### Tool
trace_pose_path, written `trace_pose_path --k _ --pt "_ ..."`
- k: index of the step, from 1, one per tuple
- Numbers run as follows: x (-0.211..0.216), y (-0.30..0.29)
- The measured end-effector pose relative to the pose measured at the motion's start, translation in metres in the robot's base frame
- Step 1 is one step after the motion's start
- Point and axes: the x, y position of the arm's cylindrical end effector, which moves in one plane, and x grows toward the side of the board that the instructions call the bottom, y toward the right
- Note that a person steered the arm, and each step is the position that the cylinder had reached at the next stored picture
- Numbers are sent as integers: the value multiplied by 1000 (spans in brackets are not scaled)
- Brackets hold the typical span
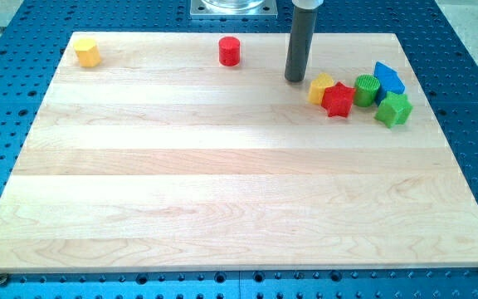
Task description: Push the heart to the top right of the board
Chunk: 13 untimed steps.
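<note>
Heart-shaped, the yellow block (320, 87) lies at about two o'clock on the pale, grained wooden board (222, 199), touching a red star (338, 100). A ribbed green cylinder (365, 90), blue block (387, 79) of unclear shape and green star (394, 109) crowd to the right. My tip (295, 79), a smooth dark rod without jaws, stands just beside the heart at ten o'clock. A red cylinder (230, 51) and yellow hexagon (87, 52) sit toward twelve and ten o'clock. The rod's top is cut off.
</note>
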Motion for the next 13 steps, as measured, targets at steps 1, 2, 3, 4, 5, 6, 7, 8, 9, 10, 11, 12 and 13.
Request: trace_pose_path --k 1,2,3,4,5,6,7,8,9,10,11,12,13 --pt "41 -33" --pt "91 -62" --pt "113 -39" --pt "99 2" --pt "88 4" --pt "44 20" --pt "44 20" --pt "36 28" --pt "46 29" --pt "39 40" --pt "34 58" --pt "13 89" --pt "8 100"
